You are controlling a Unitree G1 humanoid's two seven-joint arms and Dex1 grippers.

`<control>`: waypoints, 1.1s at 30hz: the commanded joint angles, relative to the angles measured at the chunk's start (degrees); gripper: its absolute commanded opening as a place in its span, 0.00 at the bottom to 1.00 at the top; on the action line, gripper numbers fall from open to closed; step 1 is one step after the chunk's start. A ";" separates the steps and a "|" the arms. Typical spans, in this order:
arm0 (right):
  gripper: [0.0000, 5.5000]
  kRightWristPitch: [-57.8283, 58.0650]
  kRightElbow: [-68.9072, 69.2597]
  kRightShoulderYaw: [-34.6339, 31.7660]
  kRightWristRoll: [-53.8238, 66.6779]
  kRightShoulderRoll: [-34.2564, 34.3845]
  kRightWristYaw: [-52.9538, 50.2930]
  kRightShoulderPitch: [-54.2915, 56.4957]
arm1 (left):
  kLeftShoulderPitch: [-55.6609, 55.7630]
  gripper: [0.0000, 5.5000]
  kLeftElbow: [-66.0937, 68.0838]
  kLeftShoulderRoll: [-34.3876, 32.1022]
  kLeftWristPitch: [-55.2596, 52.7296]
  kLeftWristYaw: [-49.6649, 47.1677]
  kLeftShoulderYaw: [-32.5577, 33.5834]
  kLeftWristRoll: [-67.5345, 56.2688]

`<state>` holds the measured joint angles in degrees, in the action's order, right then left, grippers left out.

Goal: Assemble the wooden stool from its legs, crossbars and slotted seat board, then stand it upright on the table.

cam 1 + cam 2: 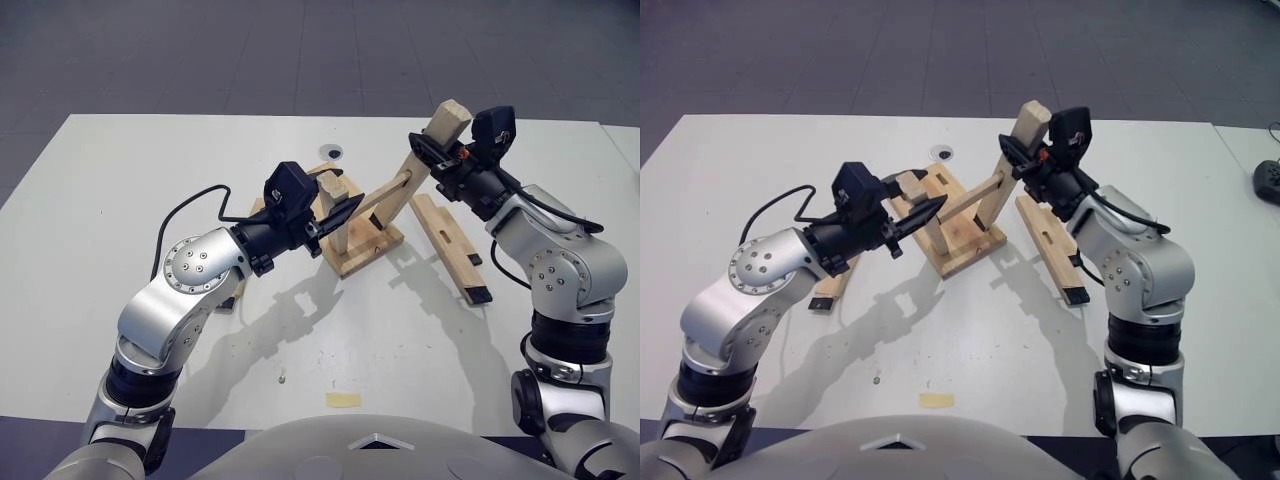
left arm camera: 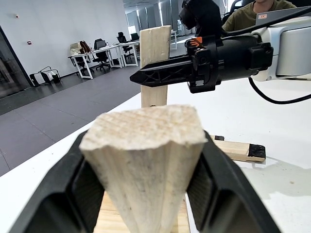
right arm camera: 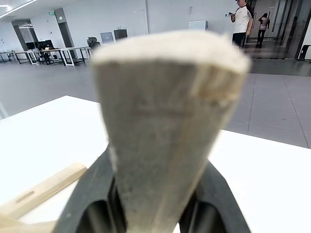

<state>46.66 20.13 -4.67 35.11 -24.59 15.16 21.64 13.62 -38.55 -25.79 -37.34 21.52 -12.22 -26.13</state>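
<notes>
Part-built wooden stool [image 1: 385,195] at mid-table [image 1: 120,180], both grippers holding it.
Left gripper [image 1: 338,207] clamps a short leg [image 1: 333,184] at the seat board's [image 1: 368,255] 10 o'clock. A loose slotted bar [image 1: 450,245] lies at 3 o'clock, and at 1 o'clock the right gripper [image 1: 428,152] grips the taller, tilted leg [image 1: 448,120].

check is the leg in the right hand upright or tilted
Tilted: the leg in the right hand slants, top end toward the robot's right, not vertical.
</notes>
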 commanded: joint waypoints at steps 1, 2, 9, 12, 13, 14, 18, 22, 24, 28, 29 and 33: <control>0.19 -1.80 -12.29 26.01 -17.43 -11.97 11.70 -4.71 | -0.79 0.37 4.32 -2.89 -4.36 1.05 -3.26 3.52; 0.20 -3.12 -12.52 26.95 -18.19 -12.80 12.63 -4.14 | -0.54 0.37 4.55 -2.92 -4.28 1.19 -3.15 3.57; 0.21 -4.67 -14.89 27.41 -14.97 -13.16 15.74 0.75 | 0.69 0.37 5.92 -4.21 -3.66 2.46 -2.46 3.93; 0.21 -8.01 -15.07 28.87 -16.18 -15.46 18.77 2.72 | 1.16 0.37 6.49 -4.77 -3.41 2.99 -2.29 3.89; 0.21 -8.69 -15.14 28.98 -15.96 -15.77 19.50 3.16 | 1.22 0.37 6.60 -4.90 -3.35 3.11 -2.34 3.86; 0.21 -9.54 -15.10 29.36 -15.74 -16.40 20.86 3.51 | 1.30 0.37 6.62 -4.97 -3.33 3.18 -2.51 3.81; 0.21 -11.42 -15.80 28.85 -13.69 -16.88 22.39 4.12 | 1.76 0.37 7.08 -5.05 -3.04 3.67 -3.15 3.76; 0.21 -2.77 -18.40 19.31 -1.84 -9.69 14.06 5.16 | 2.20 0.37 7.54 -5.09 -2.90 4.15 -3.09 3.52; 0.21 3.38 -19.65 13.28 3.77 -5.48 7.41 3.92 | 2.71 0.37 7.66 -4.80 -3.25 4.26 -2.13 2.38; 0.19 10.06 -15.05 10.15 6.20 -2.12 -1.09 -4.49 | 3.86 0.37 7.56 -5.10 -4.15 5.55 1.20 -0.87; 0.19 10.56 -13.60 10.69 5.99 -2.02 -2.01 -6.11 | 4.09 0.37 7.76 -5.24 -4.31 5.75 2.08 -1.36; 0.19 8.09 -10.63 15.45 1.87 -3.77 -2.43 -8.50 | 5.45 0.37 8.51 -4.94 -5.26 6.11 5.36 -2.61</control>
<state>43.44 12.28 0.48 41.55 -29.03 14.23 24.68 18.58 -32.97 -29.12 -38.46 27.76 -8.68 -28.52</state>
